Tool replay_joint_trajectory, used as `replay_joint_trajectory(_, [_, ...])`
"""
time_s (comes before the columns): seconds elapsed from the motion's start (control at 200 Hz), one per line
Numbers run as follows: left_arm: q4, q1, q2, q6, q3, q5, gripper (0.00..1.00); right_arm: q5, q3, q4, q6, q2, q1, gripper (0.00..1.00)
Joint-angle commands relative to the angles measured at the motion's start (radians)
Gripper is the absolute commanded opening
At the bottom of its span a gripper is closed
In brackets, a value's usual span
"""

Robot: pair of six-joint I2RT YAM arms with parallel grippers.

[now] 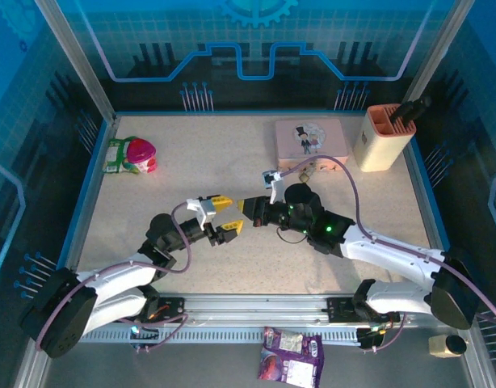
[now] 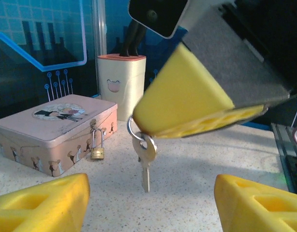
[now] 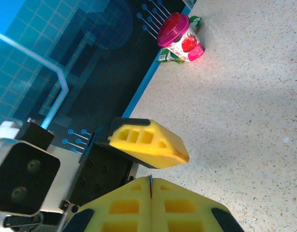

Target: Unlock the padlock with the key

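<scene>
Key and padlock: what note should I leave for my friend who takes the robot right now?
The right gripper is shut on the key's ring; the key dangles under its fingers. The left gripper is open, holding nothing, facing the key. The padlock hangs, shackle closed, on the pink tin. Done: key picked up. Left: push it into the padlock and turn.

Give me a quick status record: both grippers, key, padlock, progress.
left gripper: open, empty, facing the right gripper
right gripper: shut, pinching the key's ring
key: hanging tip-down in the air, in front of the left gripper
padlock: hanging from the clasp of the pink tin, apart from the key
progress: key not yet at the padlock
</scene>
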Motion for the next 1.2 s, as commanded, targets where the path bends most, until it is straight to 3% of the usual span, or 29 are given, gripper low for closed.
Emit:
replay_joint_trajectory(0.0, [0.055, -0.008, 0.02, 0.089, 0.039, 0.043, 0.63, -0.007, 0.024, -0.014, 0.013, -0.028, 0.005, 0.0])
replay_joint_trajectory(0.235, [0.054, -0.008, 0.031, 0.091, 0.039, 0.017, 0.38, -0.006, 0.025, 0.003, 0.017, -0.012, 0.022, 0.0])
replay_joint_trajectory(0.505, [0.034, -0.007, 0.012, 0.091, 0.027, -0.011, 0.35, 0.007, 0.018, 0.015, 0.016, -0.017, 0.029, 0.0])
replay_joint_trajectory(1.196, [0.029, -0.008, 0.004, 0.073, 0.022, -0.019, 0.06, 0.03, 0.01, 0.013, 0.021, -0.016, 0.031, 0.0])
